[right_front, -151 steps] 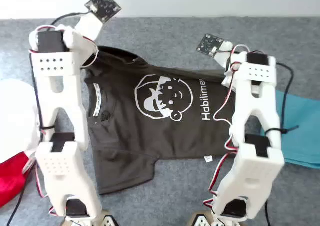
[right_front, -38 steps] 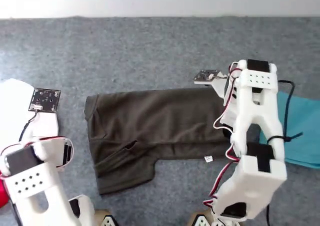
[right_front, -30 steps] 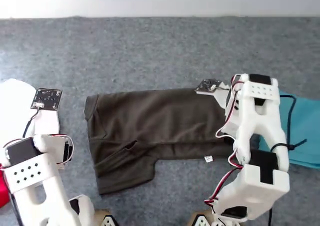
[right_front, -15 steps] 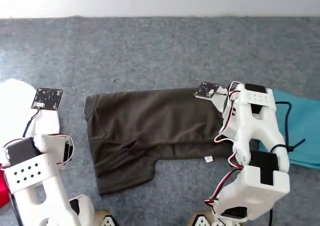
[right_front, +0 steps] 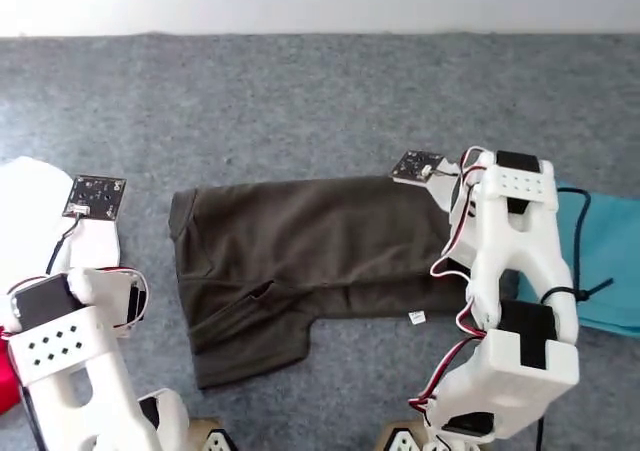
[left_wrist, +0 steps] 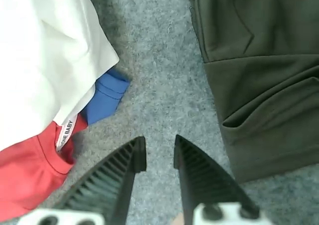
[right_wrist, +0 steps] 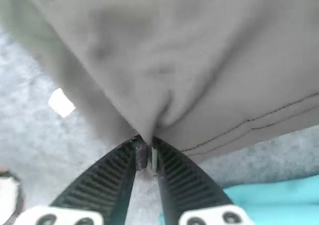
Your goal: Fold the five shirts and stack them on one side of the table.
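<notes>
Folding of the dark olive cotton T-shirt (right_front: 300,241) looks to be the step in hand. It lies flat in the middle of the grey felt bench (right_front: 330,101), doubled along its length into a long band. One sleeve (right_front: 250,341) sticks out from the band on the side nearest the arm bases.

The right claw (right_wrist: 145,152) is pressed together on a pinch of the shirt's hem edge, where the cloth gathers into a small pucker between its jaws. A white label (right_wrist: 61,103) lies on the bench close by, and the teal shirt (right_front: 610,261) lies just beyond that end of the band. The left claw (left_wrist: 158,141) hangs slightly spread and holds nothing. It is over bare bench, between the dark shirt's collar end and a heap made up of a white shirt (left_wrist: 40,50), a blue garment (left_wrist: 107,98) and a red garment (left_wrist: 25,180).

My reading is that the dark shirt is partly folded, the teal one is already folded and three are not yet begun, so the task is at an early stage. The next move probably calls for the right claw to draw the hem away from the collar end, low over the bench. It would then let go of the hem, leaving the band at full length. Its pinch appears to be only on the edge, so a slow, low sweep would suit best. The loose sleeve likely needs tucking in by the left claw, or the finished fold will be untidy. The collar end may also need holding so that it does not drag.
</notes>
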Controlling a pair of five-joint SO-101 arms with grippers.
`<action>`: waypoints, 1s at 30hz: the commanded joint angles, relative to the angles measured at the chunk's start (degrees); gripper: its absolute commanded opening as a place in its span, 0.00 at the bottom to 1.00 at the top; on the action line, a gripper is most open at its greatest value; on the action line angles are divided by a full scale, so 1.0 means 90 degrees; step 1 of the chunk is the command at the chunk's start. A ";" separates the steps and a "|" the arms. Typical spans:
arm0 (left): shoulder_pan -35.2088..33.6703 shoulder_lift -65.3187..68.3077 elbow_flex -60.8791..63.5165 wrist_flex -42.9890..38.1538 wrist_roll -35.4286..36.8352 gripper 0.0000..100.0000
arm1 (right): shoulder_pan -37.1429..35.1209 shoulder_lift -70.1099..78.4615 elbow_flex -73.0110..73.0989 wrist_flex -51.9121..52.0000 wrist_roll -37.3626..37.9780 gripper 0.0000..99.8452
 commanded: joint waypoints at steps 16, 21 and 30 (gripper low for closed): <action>0.0039 0.0029 -0.0200 0.0000 0.0049 0.10 | 0.0679 -0.0308 -0.0371 0.1363 0.1612 0.01; 0.0010 0.0020 -0.0210 0.0000 0.0049 0.10 | 0.0650 -0.0376 -0.0391 0.1314 0.1592 0.09; -0.0195 0.0020 -0.1167 0.0684 0.0059 0.10 | 0.0122 -0.0611 -0.1231 0.2066 0.0567 0.19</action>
